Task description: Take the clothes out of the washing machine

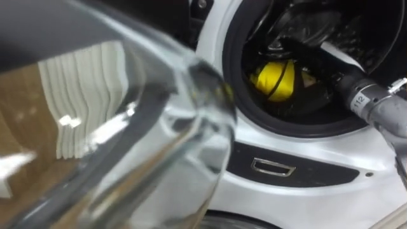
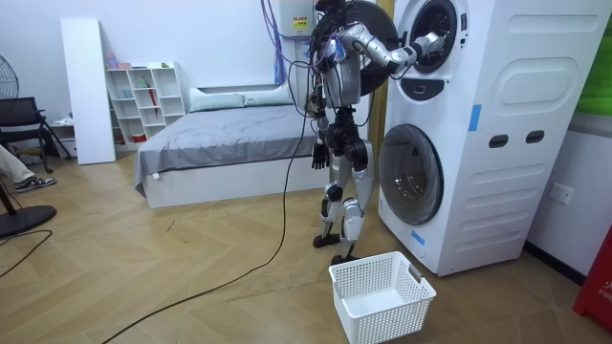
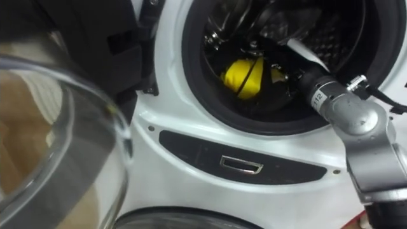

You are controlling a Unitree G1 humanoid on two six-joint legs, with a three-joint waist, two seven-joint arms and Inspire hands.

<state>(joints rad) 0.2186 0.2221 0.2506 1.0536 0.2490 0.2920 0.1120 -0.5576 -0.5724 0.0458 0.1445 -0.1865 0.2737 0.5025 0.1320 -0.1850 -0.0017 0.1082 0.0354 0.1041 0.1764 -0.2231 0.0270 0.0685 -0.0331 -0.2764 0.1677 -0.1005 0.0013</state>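
A yellow cloth (image 1: 275,77) (image 3: 244,76) lies low in the dark drum (image 3: 331,38) of the upper washing machine (image 2: 478,86). My right arm reaches in through the round opening. My right hand (image 1: 299,54) (image 3: 273,54) is at the cloth, and a dark finger curls across its yellow front. My left hand (image 2: 318,153) hangs at my side with relaxed fingers. I stand close in front of the stacked machines.
The open glass door (image 1: 159,127) (image 3: 63,146) swings out at my left, near my head. Below the drum is a dark panel with a metal pull (image 1: 273,167). A white basket (image 2: 382,296) stands on the floor by my feet. A bed (image 2: 220,134) is behind me.
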